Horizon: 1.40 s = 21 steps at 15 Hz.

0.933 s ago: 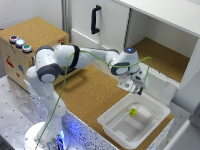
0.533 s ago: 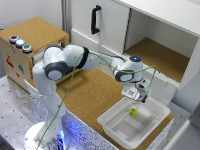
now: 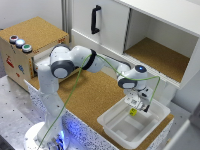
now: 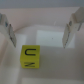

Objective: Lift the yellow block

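We are seeing one yellow block (image 4: 30,56) lying in one white bin (image 3: 116,127) on the desk (image 3: 95,95). Our single end effector (image 3: 139,105) is hovering released above it, the block sitting at seven o'clock off its two spread fingers (image 4: 8,31).

Ext. cam: high, angled down on whole scene. Wrist cam: close, looking between fingers (image 4: 10,32) into white plastic tub (image 3: 117,126) (image 4: 55,60), seen in both.
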### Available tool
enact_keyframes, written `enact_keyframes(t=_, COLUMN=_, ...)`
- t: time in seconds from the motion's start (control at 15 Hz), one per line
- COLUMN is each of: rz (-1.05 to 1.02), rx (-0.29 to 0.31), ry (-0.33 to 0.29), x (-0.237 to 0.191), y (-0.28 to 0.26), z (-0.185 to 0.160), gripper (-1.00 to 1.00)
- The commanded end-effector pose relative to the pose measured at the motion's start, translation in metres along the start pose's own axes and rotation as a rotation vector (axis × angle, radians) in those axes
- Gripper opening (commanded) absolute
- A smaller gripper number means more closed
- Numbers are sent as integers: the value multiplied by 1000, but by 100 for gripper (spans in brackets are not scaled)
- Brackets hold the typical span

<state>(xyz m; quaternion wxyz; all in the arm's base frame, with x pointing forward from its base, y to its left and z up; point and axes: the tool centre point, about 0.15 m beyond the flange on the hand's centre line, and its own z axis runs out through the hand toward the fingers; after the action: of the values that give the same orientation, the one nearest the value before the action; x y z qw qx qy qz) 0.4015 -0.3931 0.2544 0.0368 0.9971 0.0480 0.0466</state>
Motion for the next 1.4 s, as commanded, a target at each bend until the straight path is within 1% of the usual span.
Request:
enact_keyframes(t=0.0, rz=-43, rx=16, ry=44, x=5, y=4, z=34, gripper=100)
enact_keyframes(t=0.2, rz=-84, rx=24, ry=39, x=3, y=-11, z=36, gripper=100)
enact_keyframes(t=0.33, rz=-72, rx=25, ry=43, x=3, y=-15, z=38, gripper=100)
enact_keyframes(t=0.4, rz=-72, rx=30, ry=42, x=3, y=-18, z=40, gripper=-100)
enact_keyframes(t=0.53, rz=-59, rx=28, ry=43, x=4, y=-21, z=41, gripper=-100)
enact_keyframes(t=0.8, rz=-42, rx=16, ry=22, x=4, y=-22, z=46, gripper=-100)
enact_keyframes(t=0.93, rz=-25, rx=-1, ry=19, x=3, y=-25, z=46, gripper=-100)
enact_keyframes(t=1.07, rz=-2, rx=-24, ry=11, x=3, y=-25, z=42, gripper=-100)
enact_keyframes(t=1.13, rz=37, rx=-30, ry=-3, x=4, y=-23, z=37, gripper=-100)
enact_keyframes(t=1.2, rz=55, rx=-51, ry=-8, x=4, y=-23, z=32, gripper=-100)
enact_keyframes(t=1.33, rz=100, rx=-78, ry=2, x=6, y=-23, z=14, gripper=-100)
